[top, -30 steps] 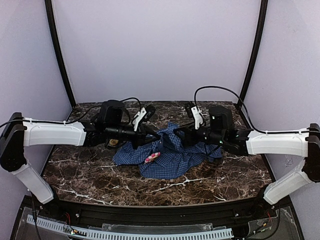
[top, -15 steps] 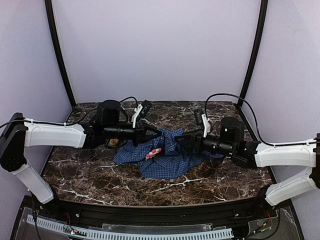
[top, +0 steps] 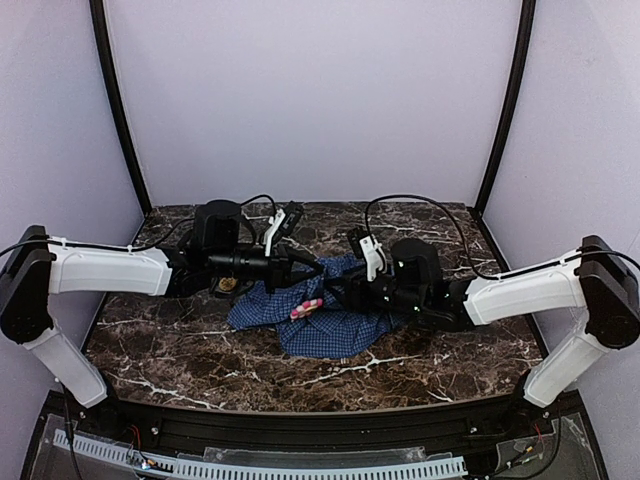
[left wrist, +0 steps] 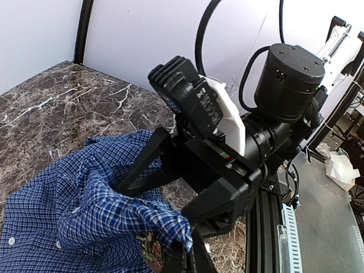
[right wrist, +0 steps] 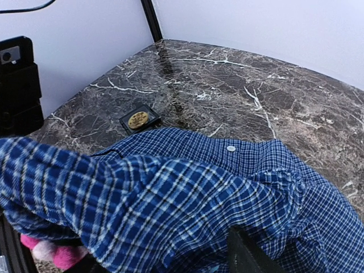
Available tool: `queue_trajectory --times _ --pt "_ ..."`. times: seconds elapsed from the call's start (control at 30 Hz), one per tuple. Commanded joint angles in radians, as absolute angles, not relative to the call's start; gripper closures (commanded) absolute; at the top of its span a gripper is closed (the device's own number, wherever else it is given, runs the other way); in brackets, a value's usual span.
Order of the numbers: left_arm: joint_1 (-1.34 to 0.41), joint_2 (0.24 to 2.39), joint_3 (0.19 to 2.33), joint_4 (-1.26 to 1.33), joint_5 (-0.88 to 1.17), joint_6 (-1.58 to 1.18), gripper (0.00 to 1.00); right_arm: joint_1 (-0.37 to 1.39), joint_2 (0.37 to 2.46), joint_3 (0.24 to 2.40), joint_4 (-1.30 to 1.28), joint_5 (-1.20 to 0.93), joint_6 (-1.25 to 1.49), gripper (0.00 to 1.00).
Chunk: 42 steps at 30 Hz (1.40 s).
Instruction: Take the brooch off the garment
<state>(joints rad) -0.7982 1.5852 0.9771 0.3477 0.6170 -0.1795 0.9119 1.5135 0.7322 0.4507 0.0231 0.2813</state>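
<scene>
The right gripper [top: 338, 291] has swung back in. A moment ago it had drawn off toward 3 o'clock, its fingers still over the shirt [top: 330, 338]. Now it reaches over the middle of the cloth, and its jaws, narrower a second ago, stand parted with nothing in them.

The left gripper [top: 300, 262] has not moved. It stays pinched shut on a fold at the shirt's 11 o'clock edge and holds that fold up off the table [top: 180, 350].

The brooch [top: 307, 309], a small pink piece, is still fixed to the shirt just toward 9 o'clock of its middle. It sits below the raised fold and close beside the right fingers, at about their 8 o'clock. In the right wrist view it shows only as a pink scrap at the bottom left, half under the checked cloth.

So the task is not done. This looks like a fresh approach: one arm tensions the cloth and the other is set to close on the raised fold.
</scene>
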Motion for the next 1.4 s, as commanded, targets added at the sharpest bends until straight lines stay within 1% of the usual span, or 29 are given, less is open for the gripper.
queue_trajectory --times 0.0,0.03,0.07,0.17,0.2,0.3,0.33,0.37,0.47,0.5,0.53,0.57,0.6,0.67,0.73,0.77,0.8,0.97,1.0,1.1,1.37 --pt "-0.792 1.539 0.982 0.322 0.631 -0.160 0.99 0.920 1.568 0.791 0.516 0.078 0.231 0.47" --pt "-0.791 1.540 0.983 0.318 0.629 -0.157 0.99 0.920 1.577 0.800 0.523 0.066 0.224 0.52" --pt "-0.789 1.540 0.982 0.312 0.625 -0.156 0.99 0.920 1.584 0.806 0.532 0.046 0.218 0.60" --pt "-0.779 1.534 0.974 0.301 0.600 -0.148 0.99 0.920 1.591 0.815 0.549 0.006 0.212 0.91" --pt "-0.775 1.532 0.966 0.299 0.579 -0.145 0.99 0.920 1.590 0.815 0.548 0.007 0.212 1.00" --pt "-0.758 1.516 0.953 0.268 0.500 -0.125 0.96 0.920 1.584 0.816 0.527 0.038 0.210 1.00" --pt "-0.757 1.514 0.954 0.254 0.444 -0.115 0.90 0.920 1.582 0.817 0.518 0.049 0.210 1.00" --pt "-0.756 1.514 0.958 0.221 0.420 -0.093 0.86 0.920 1.580 0.819 0.512 0.056 0.212 1.00" --pt "-0.758 1.529 0.988 0.150 0.329 -0.046 0.78 0.920 1.581 0.829 0.496 0.066 0.214 1.00" --pt "-0.758 1.538 0.997 0.128 0.312 -0.042 0.71 0.921 1.583 0.832 0.494 0.070 0.216 1.00" --pt "-0.758 1.541 0.999 0.118 0.309 -0.037 0.67 0.920 1.585 0.835 0.490 0.078 0.218 1.00" --pt "-0.759 1.542 1.001 0.116 0.309 -0.037 0.60 0.920 1.588 0.839 0.483 0.089 0.218 1.00" --pt "-0.759 1.543 1.001 0.115 0.312 -0.040 0.56 0.920 1.591 0.848 0.477 0.101 0.218 1.00" --pt "-0.766 1.538 1.003 0.114 0.321 -0.042 0.39 0.920 1.600 0.864 0.456 0.131 0.219 1.00" --pt "-0.783 1.529 1.006 0.108 0.315 -0.035 0.29 0.920 1.614 0.880 0.435 0.158 0.219 1.00" --pt "-0.803 1.525 1.012 0.102 0.299 -0.031 0.27 0.920 1.623 0.887 0.426 0.171 0.219 1.00" --pt "-0.816 1.519 1.021 0.086 0.287 -0.019 0.22 0.920 1.628 0.892 0.423 0.176 0.219 1.00" --pt "-0.919 1.503 1.054 0.032 0.148 0.035 0.08 0.920 1.634 0.907 0.417 0.177 0.222 1.00" --pt "-0.924 1.505 1.057 0.030 0.116 0.034 0.04 0.920 1.633 0.911 0.414 0.178 0.223 1.00" --pt "-0.945 1.527 1.060 0.046 0.059 0.008 0.01 0.920 1.623 0.918 0.407 0.182 0.223 1.00" --pt "-1.052 1.651 1.115 0.105 -0.299 -0.014 0.01 0.920 1.569 0.943 0.352 0.268 0.201 1.00"
